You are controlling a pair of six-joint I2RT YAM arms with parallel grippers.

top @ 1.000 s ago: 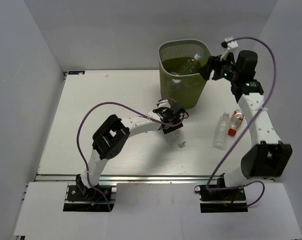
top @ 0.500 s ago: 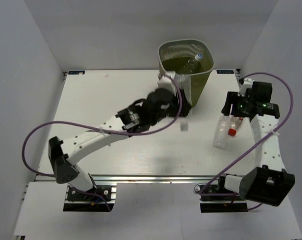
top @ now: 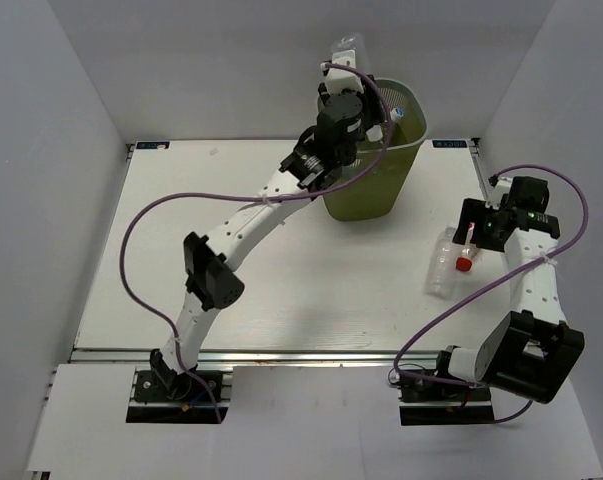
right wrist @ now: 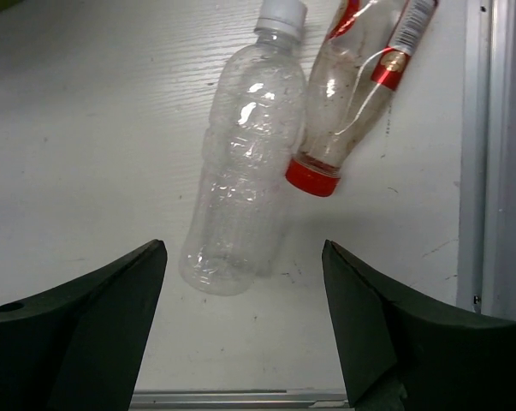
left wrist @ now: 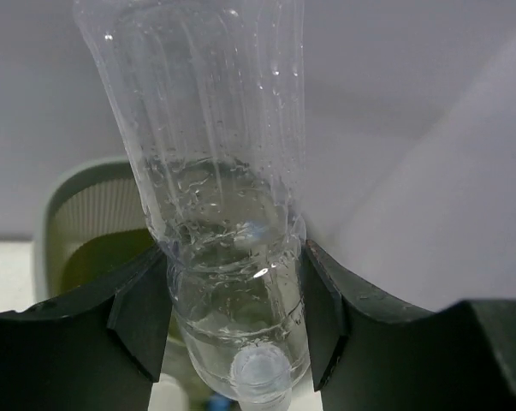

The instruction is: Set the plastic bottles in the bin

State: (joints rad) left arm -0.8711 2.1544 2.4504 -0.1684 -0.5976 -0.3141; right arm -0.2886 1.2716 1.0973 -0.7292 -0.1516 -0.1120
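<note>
Now, dropping a bottle into the bin.
The left hand (left wrist: pixel 232 312) grips a clear bottle (left wrist: pixel 210 154), cap down, above the bin (top: pixel 376 190) at upper middle; better to let go only once centred over it. The right hand (right wrist: pixel 243 257) hangs wide over two bottles (right wrist: pixel 240 180) on the desk (right wrist: pixel 69 128).

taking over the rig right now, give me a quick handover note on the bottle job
Left tool: shut on the held bottle, raised above the rim of the bin, not released.
Right tool: open, empty, hovering over two bottles on the table.
Done: at least one binned bottle shows inside the bin.
Left: drop the held bottle in, then pick up the white-capped bottle and the red-capped bottle, lying side by side near the table's right edge.
</note>
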